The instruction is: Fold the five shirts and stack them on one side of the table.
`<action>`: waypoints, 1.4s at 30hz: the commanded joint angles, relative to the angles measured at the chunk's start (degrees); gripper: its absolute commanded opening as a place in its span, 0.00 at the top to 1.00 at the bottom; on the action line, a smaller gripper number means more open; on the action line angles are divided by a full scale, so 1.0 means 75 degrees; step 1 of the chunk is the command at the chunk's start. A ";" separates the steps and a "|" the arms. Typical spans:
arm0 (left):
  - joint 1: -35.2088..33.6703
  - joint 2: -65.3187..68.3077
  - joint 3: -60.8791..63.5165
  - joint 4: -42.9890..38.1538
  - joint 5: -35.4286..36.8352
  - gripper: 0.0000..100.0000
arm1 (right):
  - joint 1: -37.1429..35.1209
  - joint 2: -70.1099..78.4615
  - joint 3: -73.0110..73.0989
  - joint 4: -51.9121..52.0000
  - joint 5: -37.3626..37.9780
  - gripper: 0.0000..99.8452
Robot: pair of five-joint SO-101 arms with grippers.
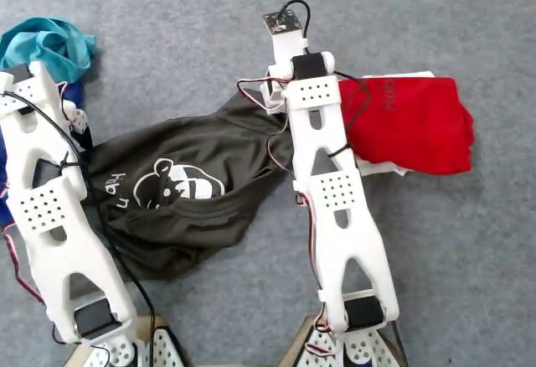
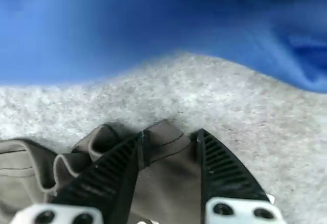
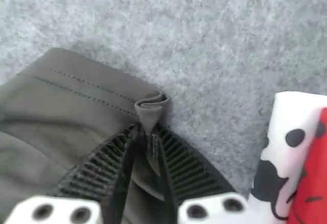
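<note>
Left fingers (image 2: 113, 169) are open around the dark shirt's edge and right fingers (image 3: 188, 175) pinch the dark shirt (image 1: 209, 226).

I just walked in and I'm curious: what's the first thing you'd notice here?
A big dark shirt with a white cartoon print sprawls crumpled in the middle of the grey table, and the left pincer is still open around an edge of it and the right pincer pinches another. Beside it, on the right arm's side, a bright red shirt lies folded on a white shirt.
</note>
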 commanded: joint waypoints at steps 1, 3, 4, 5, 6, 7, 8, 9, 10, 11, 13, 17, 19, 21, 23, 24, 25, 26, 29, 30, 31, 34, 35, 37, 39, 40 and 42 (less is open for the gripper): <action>-0.0217 -0.0598 -0.0229 0.0141 0.0012 0.83 | -0.0082 -0.0100 -0.0182 -0.0094 0.0047 0.98; -0.0240 -0.0715 -0.0217 0.0141 0.0012 0.83 | -0.0082 -0.0100 -0.0182 -0.0094 0.0047 0.98; -0.0240 -0.0727 -0.0193 0.0141 0.0012 0.83 | -0.0082 -0.0100 -0.0182 -0.0094 0.0047 0.98; -0.0240 -0.0692 -0.0135 0.0129 0.0012 0.83 | -0.0082 -0.0100 -0.0182 -0.0094 0.0047 0.98; -0.0229 -0.0645 -0.0053 0.0117 0.0012 0.83 | -0.0082 -0.0100 -0.0182 -0.0094 0.0047 0.98; -0.0229 -0.0574 0.0018 0.0117 0.0012 0.83 | -0.0082 -0.0100 -0.0182 -0.0094 0.0047 0.98; -0.0240 -0.0504 0.0088 0.0117 0.0023 0.83 | -0.0082 -0.0100 -0.0182 -0.0094 0.0047 0.98; -0.0252 -0.0410 0.0135 0.0105 0.0035 0.83 | -0.0082 -0.0100 -0.0182 -0.0094 0.0047 0.98; -0.0287 -0.0305 0.0135 0.0105 0.0035 0.83 | -0.0082 -0.0100 -0.0182 -0.0094 0.0047 0.98; -0.0346 -0.0199 0.0111 0.0105 0.0035 0.83 | -0.0082 -0.0100 -0.0182 -0.0094 0.0047 0.98; -0.0440 -0.0023 0.0111 0.0105 0.0035 0.83 | -0.0082 -0.0100 -0.0182 -0.0094 0.0047 0.98; -0.0510 0.0223 0.0182 0.0105 0.0035 0.83 | -0.0082 -0.0100 -0.0182 -0.0094 0.0047 0.98; -0.0428 0.0352 0.0147 0.0105 0.0035 0.85 | -0.0082 -0.0100 -0.0182 -0.0094 0.0047 0.98; -0.0311 0.0410 0.0111 0.0082 -0.0012 0.93 | -0.0082 -0.0100 -0.0182 -0.0094 0.0047 0.98; -0.0147 0.0457 -0.0018 -0.0047 -0.0164 0.96 | -0.0082 -0.0100 -0.0182 -0.0094 0.0047 0.98; -0.0053 0.0457 -0.0111 -0.0105 -0.0211 0.96 | -0.0082 -0.0100 -0.0182 -0.0105 0.0047 0.98; 0.0029 0.0445 -0.0252 -0.0117 -0.0211 0.96 | -0.0082 -0.0100 -0.0182 -0.0105 0.0047 0.98; 0.0111 0.0422 -0.0463 -0.0129 -0.0188 0.96 | -0.0082 -0.0100 -0.0182 -0.0105 0.0047 0.98; 0.0287 0.0422 -0.1530 -0.0117 -0.0223 0.97 | -0.0082 -0.0100 -0.0182 -0.0129 0.0047 0.98; 0.0334 0.0410 -0.1963 -0.0117 -0.0223 0.97 | -0.0082 -0.0100 -0.0182 -0.0176 0.0047 0.98; 0.0381 0.0410 -0.2456 -0.0117 -0.0223 0.97 | -0.0082 -0.0123 -0.0182 -0.0199 0.0047 0.98; 0.0533 0.0422 -0.3979 -0.0105 -0.0234 0.97 | -0.0082 -0.0334 -0.0205 -0.0211 0.0047 0.98; 0.0615 0.0445 -0.4472 -0.0105 -0.0328 0.97 | -0.0094 -0.0498 -0.0193 -0.0223 0.0047 0.98; 0.0697 0.0457 -0.5386 -0.0117 -0.0410 0.97 | -0.0094 -0.0850 -0.0193 -0.0293 0.0047 0.98; 0.0756 0.0445 -0.6019 -0.0129 -0.0422 0.97 | -0.0059 -0.1201 -0.0193 -0.0363 0.0047 0.98; 0.0791 0.0399 -0.5949 -0.0211 -0.0422 0.97 | -0.0047 -0.1354 -0.0193 -0.0352 0.0047 0.98; 0.0791 0.0399 -0.5937 -0.0270 -0.0422 0.97 | -0.0035 -0.1647 -0.0193 -0.0305 0.0012 0.98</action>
